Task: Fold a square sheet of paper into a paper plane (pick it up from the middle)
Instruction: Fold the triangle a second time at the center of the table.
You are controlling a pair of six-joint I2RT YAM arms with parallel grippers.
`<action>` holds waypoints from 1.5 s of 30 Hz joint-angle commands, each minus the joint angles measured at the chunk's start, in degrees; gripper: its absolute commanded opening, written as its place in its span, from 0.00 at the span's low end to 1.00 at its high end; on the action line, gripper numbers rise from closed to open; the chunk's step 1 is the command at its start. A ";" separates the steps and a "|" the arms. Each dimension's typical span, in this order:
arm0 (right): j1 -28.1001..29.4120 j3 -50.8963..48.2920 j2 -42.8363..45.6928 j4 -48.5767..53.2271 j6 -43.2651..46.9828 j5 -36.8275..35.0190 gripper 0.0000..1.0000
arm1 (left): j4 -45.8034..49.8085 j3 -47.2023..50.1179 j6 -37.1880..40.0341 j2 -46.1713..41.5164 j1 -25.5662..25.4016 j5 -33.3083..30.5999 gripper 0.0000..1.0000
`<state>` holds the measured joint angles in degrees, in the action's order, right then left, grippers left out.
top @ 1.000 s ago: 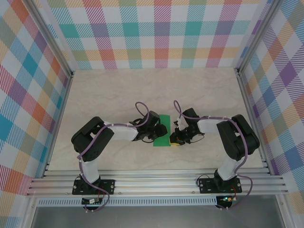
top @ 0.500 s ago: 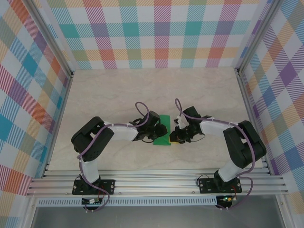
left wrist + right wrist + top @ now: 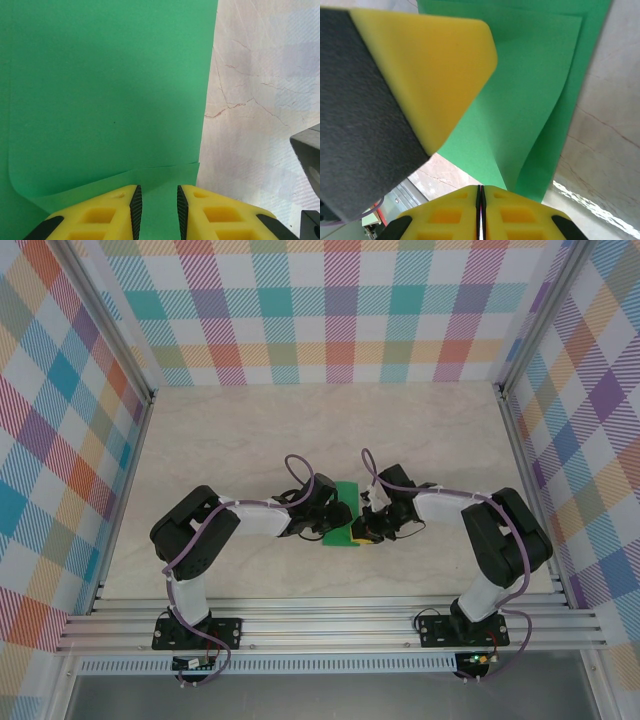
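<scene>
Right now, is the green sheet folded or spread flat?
Folded loosely: right wrist view shows the green sheet doubled, upper layer bowed.

Pale marble tabletop (image 3: 250, 430); pastel plaid walls (image 3: 330, 310); aluminium frame rails (image 3: 330, 625).

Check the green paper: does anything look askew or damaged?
The square sheet of paper lies folded, but its upper layer bows upward near the right gripper and its edge stops short of the lower layer's. No tear visible.
</scene>
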<state>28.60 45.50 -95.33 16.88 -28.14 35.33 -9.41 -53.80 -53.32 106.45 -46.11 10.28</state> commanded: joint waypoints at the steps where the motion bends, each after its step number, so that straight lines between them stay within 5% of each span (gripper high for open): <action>1: 0.29 1.51 0.47 -0.16 -1.11 0.67 0.11 | 1.28 0.86 -0.35 1.03 -0.97 0.35 0.28; 25: 1.28 -2.38 -3.01 3.63 -0.35 -11.10 0.11 | 1.06 1.08 -0.34 0.67 -0.99 0.26 0.28; 45: 1.28 -2.80 9.12 3.11 -1.87 -5.41 0.09 | 0.79 0.95 -0.73 1.03 -0.92 0.36 0.28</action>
<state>29.54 41.69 -87.24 20.45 -28.77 27.62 -9.41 -53.80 -53.47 106.45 -46.11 10.63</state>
